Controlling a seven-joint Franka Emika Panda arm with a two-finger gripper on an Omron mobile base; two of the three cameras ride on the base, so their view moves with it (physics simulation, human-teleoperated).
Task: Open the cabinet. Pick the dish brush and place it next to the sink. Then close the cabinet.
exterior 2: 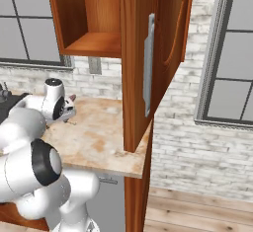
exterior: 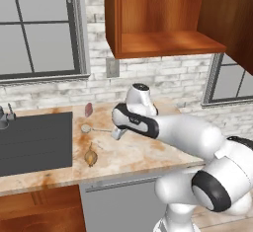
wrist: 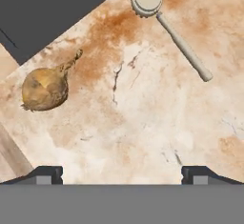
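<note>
cabinet [exterior 2: 143,53] is standing open: door [exterior 2: 170,38] is swung out to the right, silver bar handle [exterior 2: 147,65] is facing the right base camera, and the shelf is being shown bare. so step one is judged done.

dish brush [wrist: 169,27] is lying flat on the beige marble counter [exterior: 143,152], round pale head toward the sink [exterior: 34,142], handle pointing away from it. in the left base view the brush [exterior: 91,128] is sitting just beside the basin's right edge, not in it. placement next to the sink is judged done too.

gripper [wrist: 121,173] is being held above the counter with jaws spread wide, nothing between the tips; the brush is lying free, well apart from the fingertips [wrist: 47,174]. nothing is being gripped.

two bystanders are being noted on the same counter: a yellowish-brown onion [wrist: 45,88] near the sink edge, closer to the counter front than the brush, and a small pinkish lump [exterior: 89,109] further back toward the brick wall. neither is touching the brush.

remaining, as judged: the arm is to be raised clear of the counter and the cabinet door is to be pushed shut. door is being left hanging wide over the counter's right end, so a long reach up and to the right is expected.
</note>
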